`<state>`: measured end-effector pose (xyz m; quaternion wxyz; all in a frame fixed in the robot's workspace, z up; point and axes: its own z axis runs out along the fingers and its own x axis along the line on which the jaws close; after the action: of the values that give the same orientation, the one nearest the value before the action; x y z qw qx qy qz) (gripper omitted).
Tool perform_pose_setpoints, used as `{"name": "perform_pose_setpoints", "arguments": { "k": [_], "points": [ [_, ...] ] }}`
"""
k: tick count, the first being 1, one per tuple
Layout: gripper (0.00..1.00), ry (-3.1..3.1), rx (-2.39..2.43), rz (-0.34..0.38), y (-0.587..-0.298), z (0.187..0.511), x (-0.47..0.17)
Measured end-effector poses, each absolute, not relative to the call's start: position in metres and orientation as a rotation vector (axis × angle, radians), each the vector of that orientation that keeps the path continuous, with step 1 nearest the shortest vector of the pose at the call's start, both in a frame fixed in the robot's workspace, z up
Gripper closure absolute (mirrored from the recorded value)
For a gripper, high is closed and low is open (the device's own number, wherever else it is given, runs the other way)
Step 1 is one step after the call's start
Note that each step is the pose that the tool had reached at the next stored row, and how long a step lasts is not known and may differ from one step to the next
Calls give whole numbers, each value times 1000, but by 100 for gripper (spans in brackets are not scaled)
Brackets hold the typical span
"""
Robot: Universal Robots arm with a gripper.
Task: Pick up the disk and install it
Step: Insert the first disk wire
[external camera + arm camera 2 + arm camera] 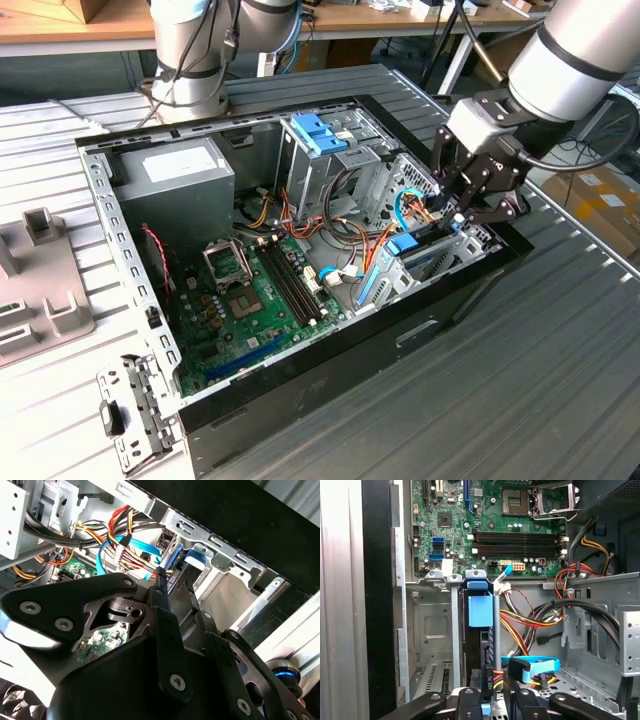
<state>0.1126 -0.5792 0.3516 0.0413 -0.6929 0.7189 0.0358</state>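
On the ribbed metal bench (560, 360) lies your open computer case (300, 380). The disk (481, 630) stands on edge in the drive bay (432, 630) beside the motherboard (485, 525). Your gripper (492, 692) is closed around the disk's near end.

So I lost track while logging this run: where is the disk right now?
The disk stands on edge in the drive bay at the computer case's corner on the exterior view's right, beside the motherboard, with the gripper directly at it.
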Motion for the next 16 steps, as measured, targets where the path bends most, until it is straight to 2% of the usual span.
{"name": "perform_pose_setpoints", "arguments": {
  "k": [4,7,16],
  "points": [
    [70,2194,-2115,127,-579,353,113],
    [89,2196,-2115,138,-579,349,113],
    [89,2204,-2121,160,-579,345,119]
  ]
}}
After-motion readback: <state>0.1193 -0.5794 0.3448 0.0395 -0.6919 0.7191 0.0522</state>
